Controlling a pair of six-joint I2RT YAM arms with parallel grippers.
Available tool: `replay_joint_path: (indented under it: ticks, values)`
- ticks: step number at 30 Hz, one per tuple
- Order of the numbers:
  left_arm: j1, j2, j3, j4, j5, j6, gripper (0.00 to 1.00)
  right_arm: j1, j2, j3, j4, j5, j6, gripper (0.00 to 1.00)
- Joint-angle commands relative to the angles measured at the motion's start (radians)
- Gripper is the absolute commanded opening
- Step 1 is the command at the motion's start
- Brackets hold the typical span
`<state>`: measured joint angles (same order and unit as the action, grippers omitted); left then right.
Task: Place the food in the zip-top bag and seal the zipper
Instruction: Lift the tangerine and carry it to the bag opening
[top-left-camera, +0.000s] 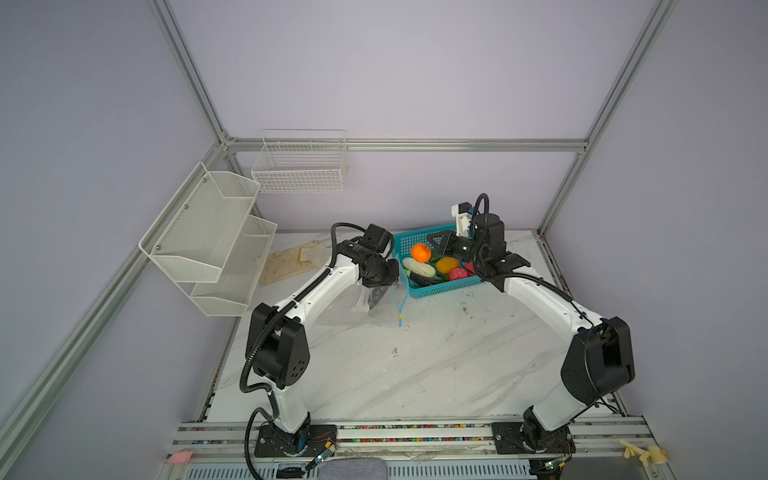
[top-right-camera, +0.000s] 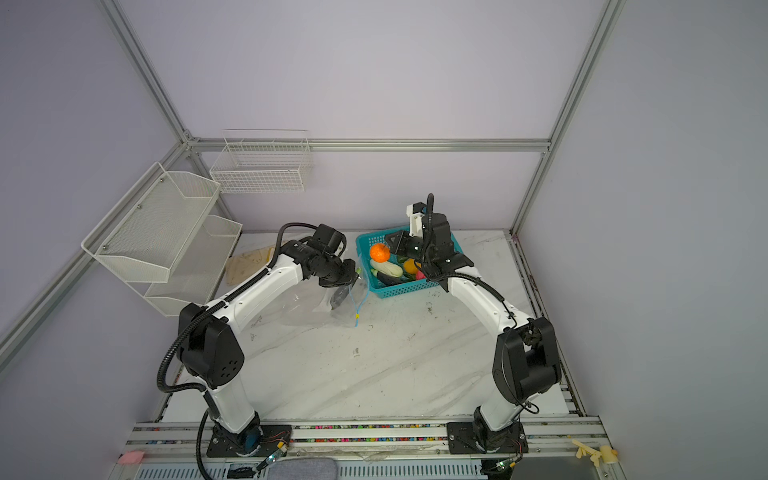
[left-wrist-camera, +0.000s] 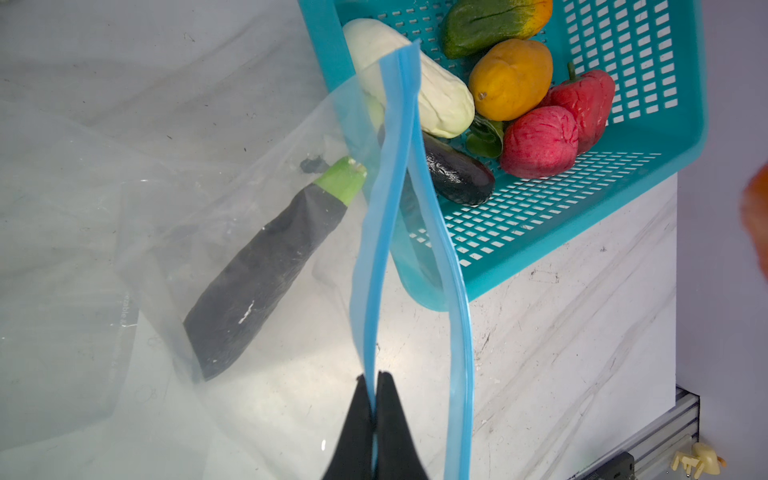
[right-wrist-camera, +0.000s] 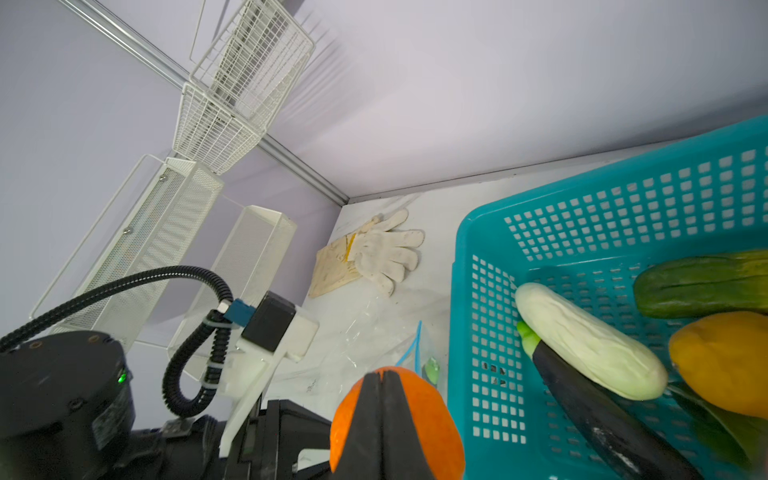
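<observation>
The clear zip-top bag (top-left-camera: 353, 305) (left-wrist-camera: 124, 249) lies left of the teal basket (top-left-camera: 440, 287) (left-wrist-camera: 540, 232). My left gripper (left-wrist-camera: 374, 382) (top-left-camera: 388, 282) is shut on one lip of the light blue zipper (left-wrist-camera: 390, 232), holding it up so the mouth gapes. A yellow slider tab (top-left-camera: 400, 316) sits at the strip's near end. A dark eggplant (left-wrist-camera: 266, 266) lies inside the bag. My right gripper (right-wrist-camera: 383, 376) (top-left-camera: 432, 245) is shut on an orange fruit (right-wrist-camera: 432, 415) (top-left-camera: 420, 252) above the basket. A white cucumber (left-wrist-camera: 415, 83), yellow fruit (left-wrist-camera: 511, 79), red pieces (left-wrist-camera: 540, 141) and another eggplant (left-wrist-camera: 457, 174) are food lying in the basket.
White work gloves (right-wrist-camera: 386, 253) on a tan board lie at the table's back left. A white mesh shelf (top-left-camera: 208, 232) and a wire basket (top-left-camera: 299, 166) hang on the left and back walls. The marble table (top-left-camera: 415, 365) stretches toward the arm bases.
</observation>
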<state>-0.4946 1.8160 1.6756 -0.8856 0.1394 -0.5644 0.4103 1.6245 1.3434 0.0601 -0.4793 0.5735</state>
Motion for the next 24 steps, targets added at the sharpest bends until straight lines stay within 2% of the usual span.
replay_joint_path:
  ticks: [1, 12, 24]
  values:
    - [0.01, -0.014, 0.105, 0.016, 0.015, -0.012, 0.0, 0.024, -0.012, -0.039, 0.076, -0.051, 0.07, 0.0]
    - [0.014, -0.04, 0.087, 0.016, 0.005, -0.015, 0.0, 0.1, 0.031, -0.088, 0.202, -0.087, 0.149, 0.0]
    - [0.013, -0.069, 0.078, 0.016, 0.001, -0.017, 0.0, 0.109, 0.067, -0.159, 0.245, -0.086, 0.153, 0.0]
